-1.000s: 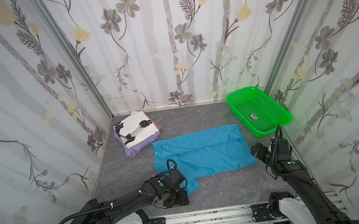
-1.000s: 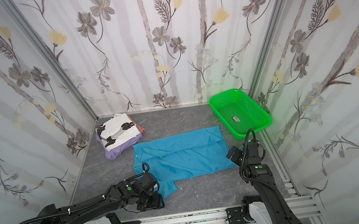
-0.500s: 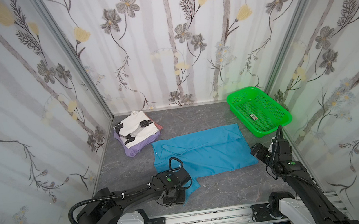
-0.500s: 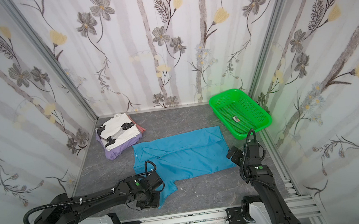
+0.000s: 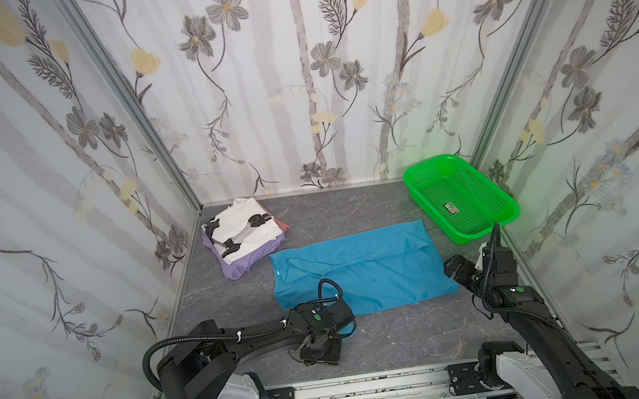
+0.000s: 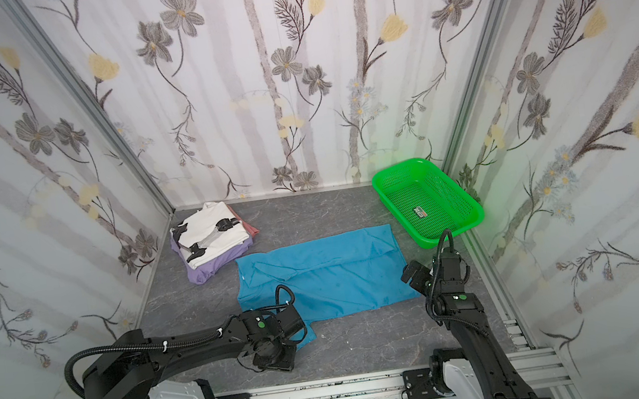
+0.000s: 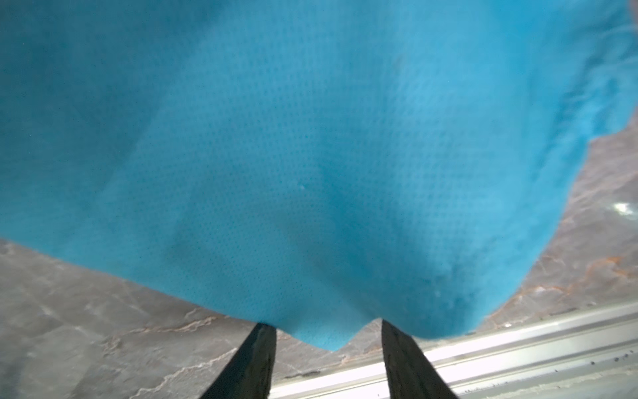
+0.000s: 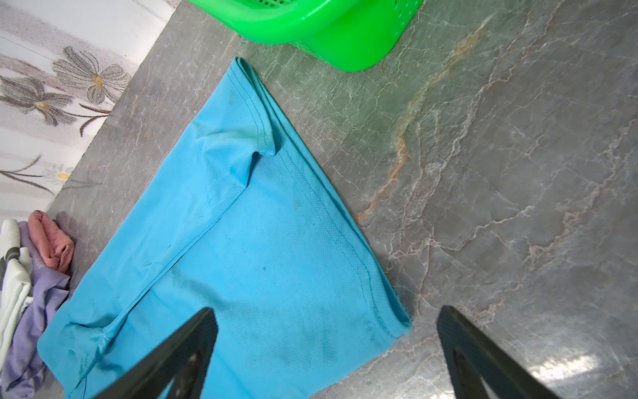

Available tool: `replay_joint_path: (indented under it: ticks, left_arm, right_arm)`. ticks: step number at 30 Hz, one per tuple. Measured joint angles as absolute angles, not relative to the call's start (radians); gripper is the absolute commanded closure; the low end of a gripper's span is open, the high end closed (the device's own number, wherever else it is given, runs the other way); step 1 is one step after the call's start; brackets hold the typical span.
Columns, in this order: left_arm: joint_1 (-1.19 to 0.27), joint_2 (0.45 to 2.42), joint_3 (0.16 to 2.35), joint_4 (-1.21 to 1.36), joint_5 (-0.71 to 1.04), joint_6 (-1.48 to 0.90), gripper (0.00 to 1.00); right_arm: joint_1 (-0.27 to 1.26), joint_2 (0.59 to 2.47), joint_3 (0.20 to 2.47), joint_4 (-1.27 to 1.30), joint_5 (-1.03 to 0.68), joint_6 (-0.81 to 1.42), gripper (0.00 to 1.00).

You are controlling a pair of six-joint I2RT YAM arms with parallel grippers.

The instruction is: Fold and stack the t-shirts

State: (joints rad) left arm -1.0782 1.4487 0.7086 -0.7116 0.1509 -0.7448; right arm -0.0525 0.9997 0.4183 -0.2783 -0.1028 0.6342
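The bright blue t-shirt (image 5: 359,262) lies spread flat mid-table, with one sleeve flap reaching toward the front. My left gripper (image 5: 329,335) lies low over that flap. In the left wrist view its jaws (image 7: 328,328) stand partly apart, the tips are hidden behind the blue cloth's (image 7: 310,138) edge, and bare table shows between them. My right gripper (image 8: 326,311) hangs wide open just above the shirt's near right corner (image 8: 397,321), touching nothing. At the back left a folded white printed t-shirt (image 5: 242,227) tops a lavender one (image 5: 238,263) and a pinkish-red one (image 5: 282,225).
A green mesh basket (image 5: 481,233) stands at the back right, close behind the right arm (image 5: 499,269). Flowered walls close in the table on three sides. An aluminium rail (image 5: 355,388) runs along the front edge.
The left arm has swung a little to the right over the front sleeve flap and its jaws have narrowed. The right arm and the stack have not moved.
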Motion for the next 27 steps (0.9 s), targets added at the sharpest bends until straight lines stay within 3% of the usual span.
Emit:
replay_joint_path:
  ticks: [2,4,5,11,18,27]
  left_arm:
    - [-1.080,1.470,0.716,-0.731,0.133,-0.750,0.69]
    - [-1.079,1.480,0.722,-0.752,0.116,-0.756,0.93]
    - [-1.079,1.481,0.725,-0.769,0.101,-0.757,1.00]
    - [-1.061,1.375,0.774,-0.865,-0.027,-0.763,1.00]
    - [-0.919,1.175,0.770,-0.925,-0.149,-0.788,1.00]
    - [-0.735,1.119,0.741,-0.910,-0.212,-0.778,1.00]
  right_arm:
    - [-0.052,0.997,0.418,-0.278,-0.103,0.632,0.00]
    - [-0.052,0.996,0.418,-0.274,-0.103,0.631,0.00]
    - [-0.052,0.998,0.418,-0.274,-0.103,0.629,0.00]
    - [-0.052,1.037,0.418,-0.263,-0.136,0.615,0.03]
    - [-0.013,1.056,0.368,-0.239,-0.163,0.628,0.08]
    - [0.130,1.027,0.316,-0.267,-0.116,0.722,0.12]
